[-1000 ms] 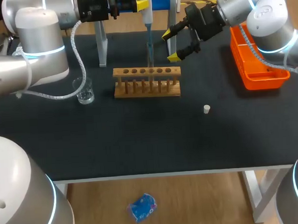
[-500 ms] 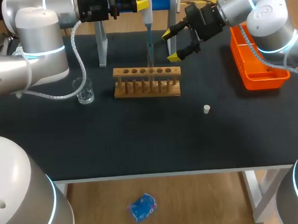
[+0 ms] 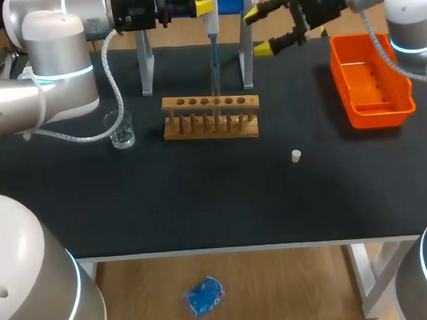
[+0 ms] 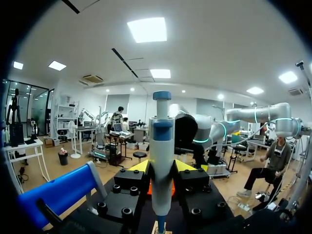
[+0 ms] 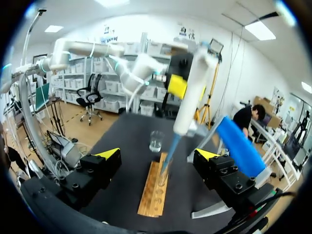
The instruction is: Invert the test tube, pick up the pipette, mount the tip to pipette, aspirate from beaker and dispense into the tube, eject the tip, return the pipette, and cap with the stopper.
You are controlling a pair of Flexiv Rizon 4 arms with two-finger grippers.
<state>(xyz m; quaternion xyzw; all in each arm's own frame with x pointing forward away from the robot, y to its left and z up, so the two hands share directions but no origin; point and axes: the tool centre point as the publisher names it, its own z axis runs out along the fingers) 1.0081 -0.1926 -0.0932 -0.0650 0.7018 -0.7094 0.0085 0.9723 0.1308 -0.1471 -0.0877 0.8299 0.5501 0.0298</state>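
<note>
Left pincer clamped on pipette, tip in tube on rack for dispensing; right pincer apart behind rack.

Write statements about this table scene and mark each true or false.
The small white stopper lies on the black table, apart from the wooden test tube rack. True.
The right gripper is shut on the stopper. False: it is open and holds nothing.
The left gripper is shut on the white and blue pipette. True.
The clear glass beaker lies tipped over. False: it stands upright on the table, beside the rack.
</note>
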